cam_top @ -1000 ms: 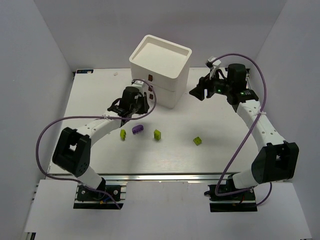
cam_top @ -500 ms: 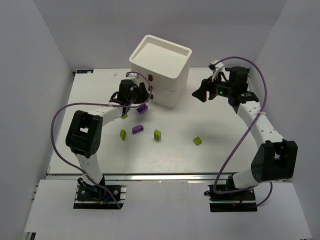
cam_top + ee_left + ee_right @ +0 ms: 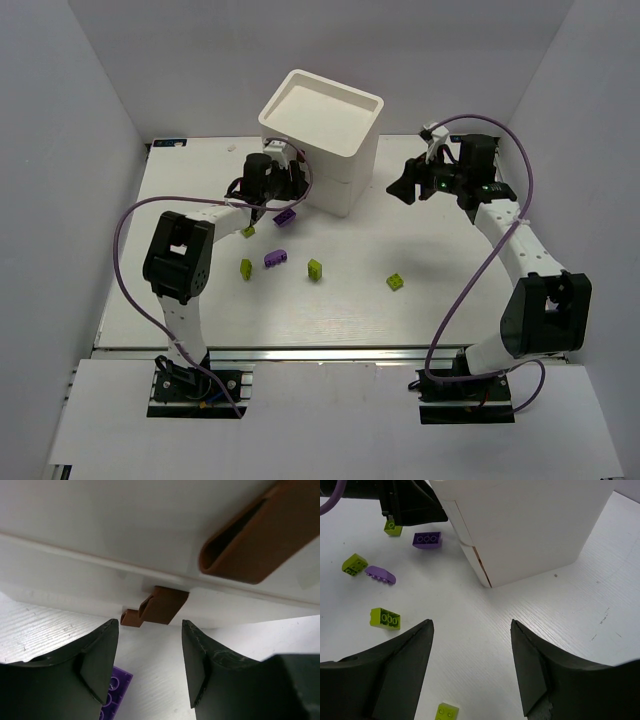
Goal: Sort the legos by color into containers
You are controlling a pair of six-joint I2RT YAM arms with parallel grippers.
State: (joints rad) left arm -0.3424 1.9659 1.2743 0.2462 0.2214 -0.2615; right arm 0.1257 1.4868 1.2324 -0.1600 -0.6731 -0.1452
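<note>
Six legos are lying loose on the table (image 3: pixel 480 300), all on the near side of the white chest (image 3: pixel 345 160) of containers; none is being carried.

Item 1, purple brick (image 3: pixel 285 216): lying nearest the chest's front face, just beside the left gripper (image 3: pixel 149 627).

Item 2, small lime lego (image 3: pixel 247 232): lying left of the purple brick, slightly farther from the chest.

Item 3, second purple lego (image 3: pixel 274 258): lying farther out from the chest's front, between two lime pieces.

Items 4 and 5, left lime lego (image 3: pixel 245 268) and middle lime lego (image 3: pixel 314 268): flanking the second purple lego, about as far out from the chest as it is.

Item 6, right lime lego (image 3: pixel 396 282): lying alone, well apart from the chest, out past its right corner.

Left gripper: hanging close in front of the chest's front face, fingers spread with nothing between them. In the left wrist view the lower brown pull (image 3: pixel 162 605) is showing just ahead of the gap; whether a finger is touching it cannot be told. The upper brown pull (image 3: pixel 250 540) is showing above it and to the right.

Right gripper (image 3: pixel 471 625): hovering to the right of the chest and apart from it, fingers spread and empty, facing the chest's corner.
</note>
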